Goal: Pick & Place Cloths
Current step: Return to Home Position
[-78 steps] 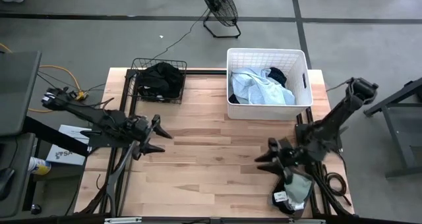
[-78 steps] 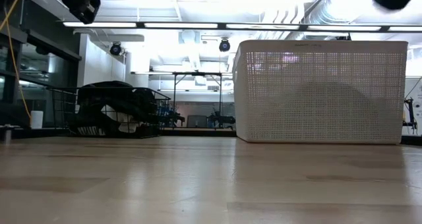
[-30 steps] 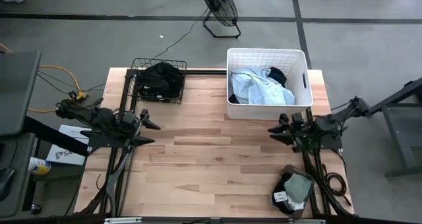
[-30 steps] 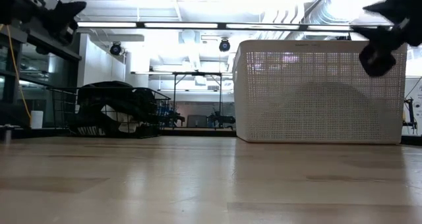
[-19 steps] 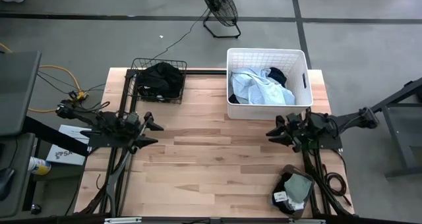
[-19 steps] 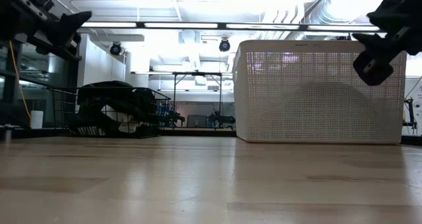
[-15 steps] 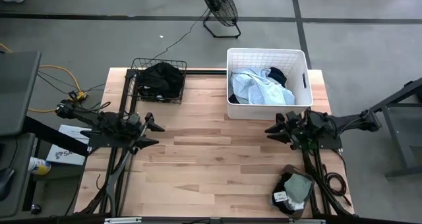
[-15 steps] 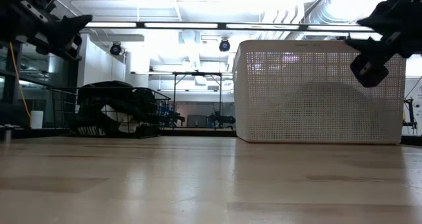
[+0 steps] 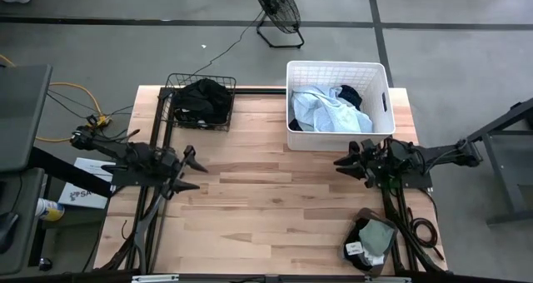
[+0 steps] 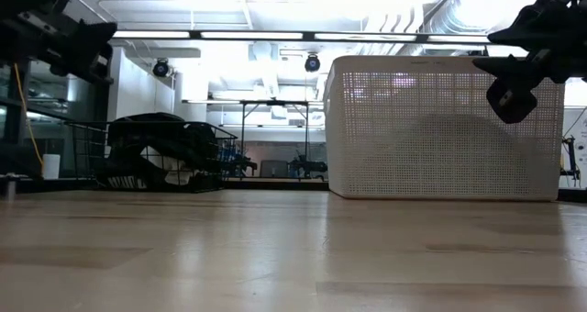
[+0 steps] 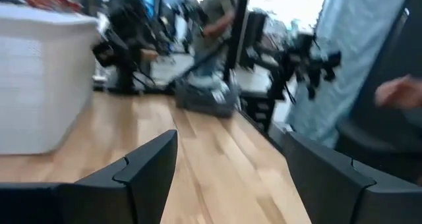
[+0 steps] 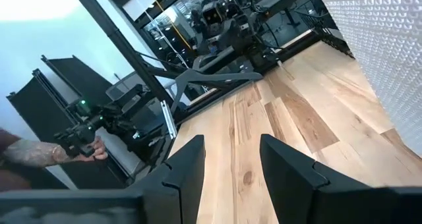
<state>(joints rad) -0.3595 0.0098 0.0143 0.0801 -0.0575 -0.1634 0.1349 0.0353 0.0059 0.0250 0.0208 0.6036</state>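
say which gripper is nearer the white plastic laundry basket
Right. The right gripper hangs just in front of the white plastic laundry basket; the left gripper is far off, by the black wire basket.

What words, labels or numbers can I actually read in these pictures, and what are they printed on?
On the white box beside the left edge of the table: dark lettering, too small to read.
On the white tag of the sage green cloth at the near right corner: too small to read.
On the left claw and right claw, both open: no lettering shows.
Nothing else carries text.
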